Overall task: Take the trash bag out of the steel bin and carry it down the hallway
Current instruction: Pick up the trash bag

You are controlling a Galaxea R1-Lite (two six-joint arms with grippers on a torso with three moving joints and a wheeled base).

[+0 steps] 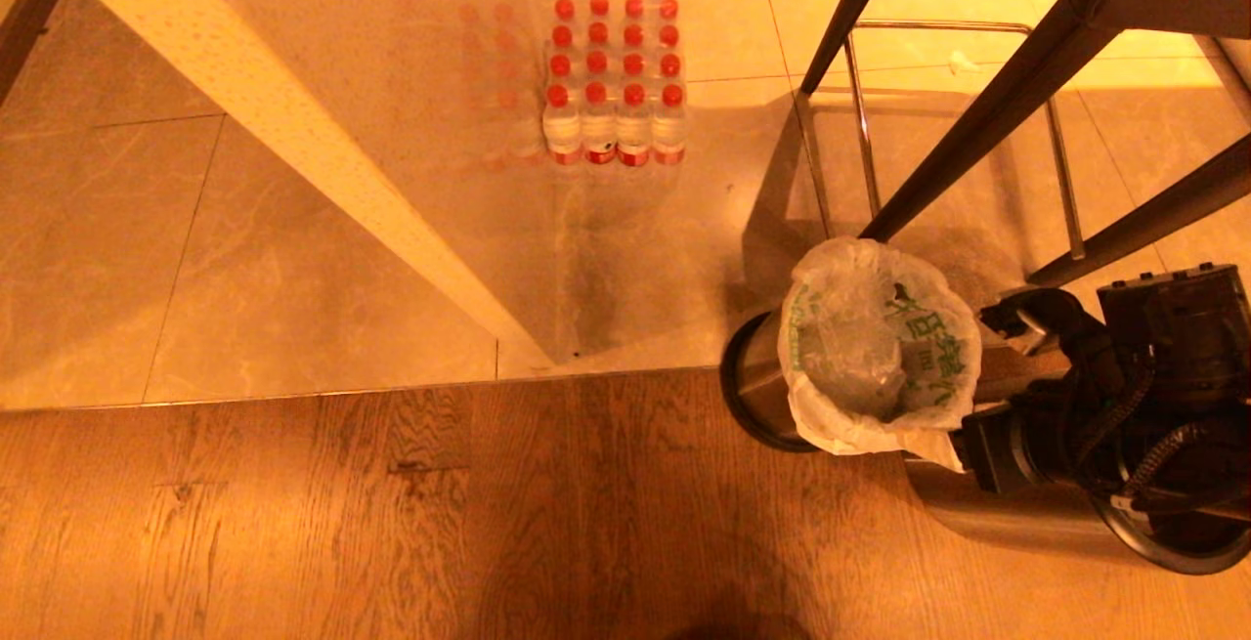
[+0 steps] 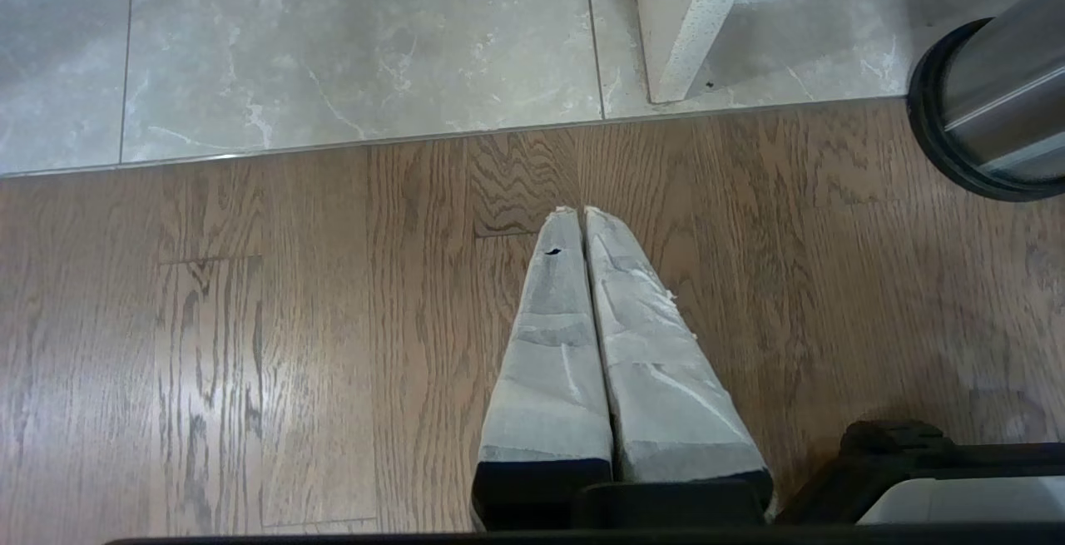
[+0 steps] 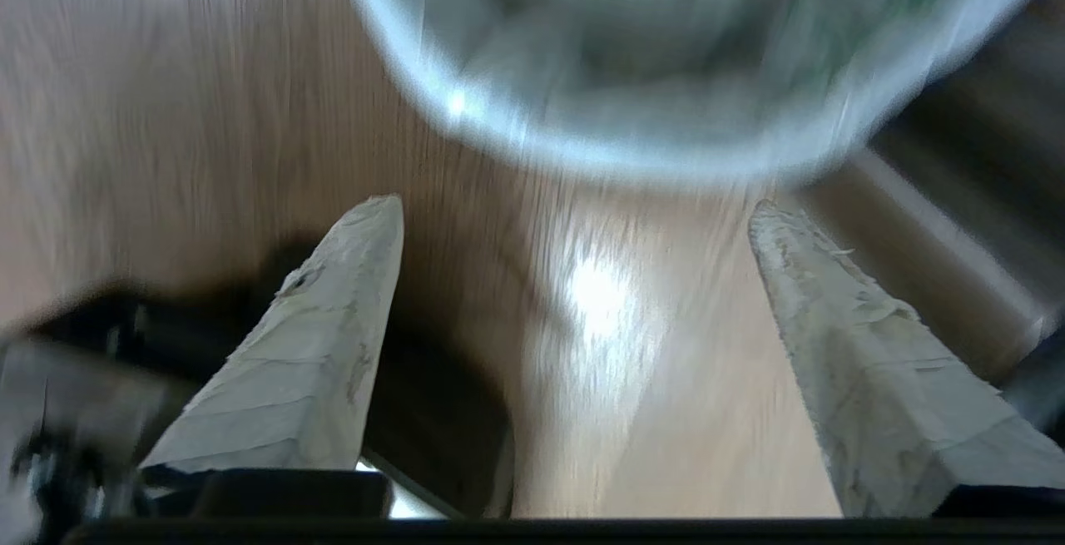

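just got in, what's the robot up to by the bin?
The right claw is open and empty, close beside the steel bin on the wood floor. The trash bag is in the bin, its rim folded over the edge; nothing grips it yet. The left claw is shut, parked over bare floor. A pack of water bottles sits on the tiles beyond.

Showing at four o'clock in the head view: right arm (image 1: pixel 1124 396) in black blocky housings, looping black cables along its wrist. Wearing pale grey wrapping, creased and fraying, over both tapered fingers of the left gripper (image 2: pixel 582 210), black mounts at their bases. Carrying the same worn grey wrap on the right gripper (image 3: pixel 574 205), dark bases below.
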